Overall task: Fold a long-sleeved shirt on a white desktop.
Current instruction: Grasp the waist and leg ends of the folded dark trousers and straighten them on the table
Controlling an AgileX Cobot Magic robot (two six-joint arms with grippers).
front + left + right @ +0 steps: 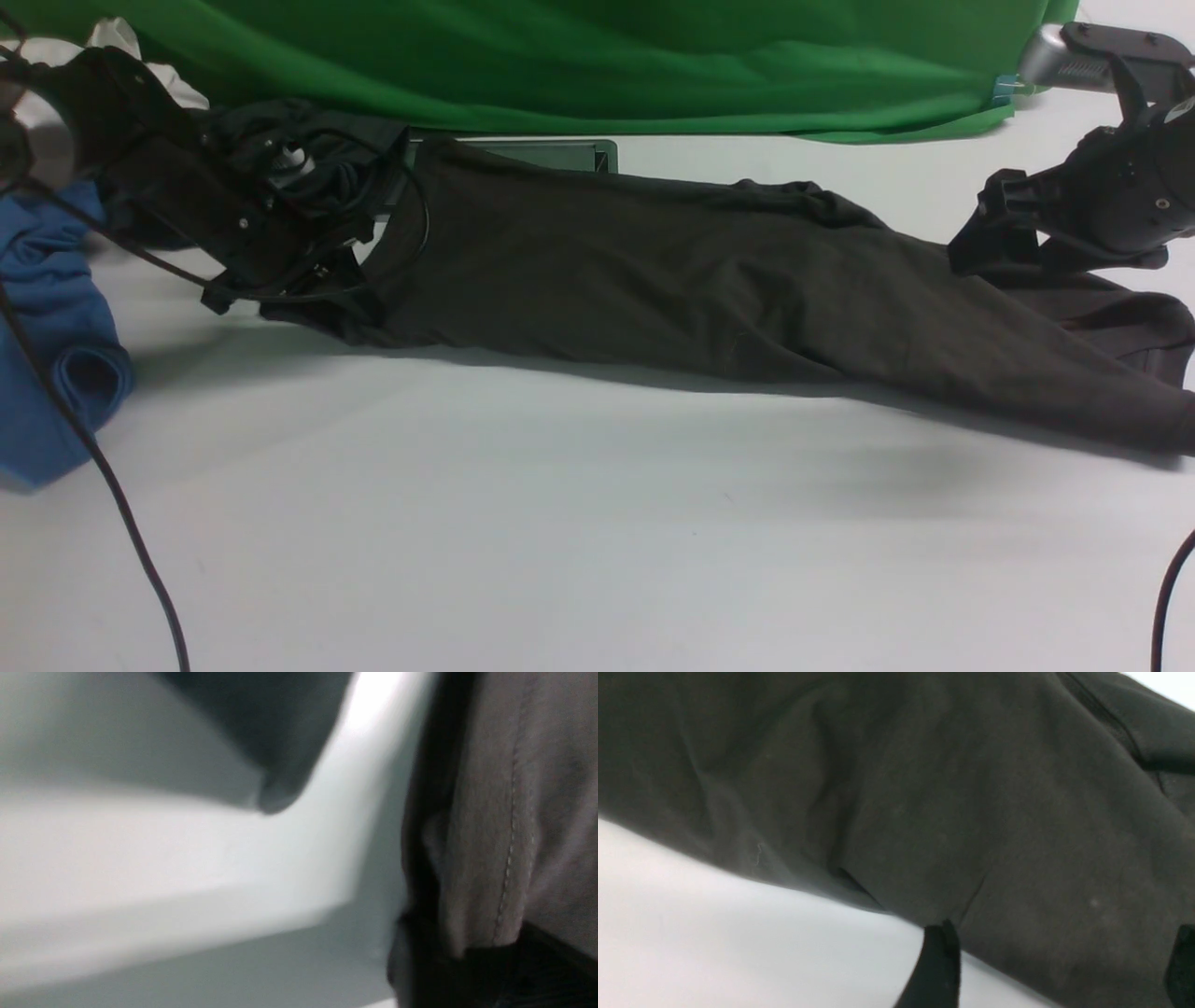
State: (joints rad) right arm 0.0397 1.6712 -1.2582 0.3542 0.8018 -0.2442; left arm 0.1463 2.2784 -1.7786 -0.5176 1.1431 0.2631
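The long-sleeved shirt is soft matt dark cloth, the tabletop smooth matt white, and the green backdrop at twelve o'clock creased matt cloth.

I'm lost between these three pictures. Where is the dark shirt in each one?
Front view: the shirt lies stretched across the middle, reaching the right edge.
Left wrist view: the shirt shows as a blurred close-up with a stitched seam.
Right wrist view: the shirt fills most of the picture.
Shared landmark: the white desktop under it.
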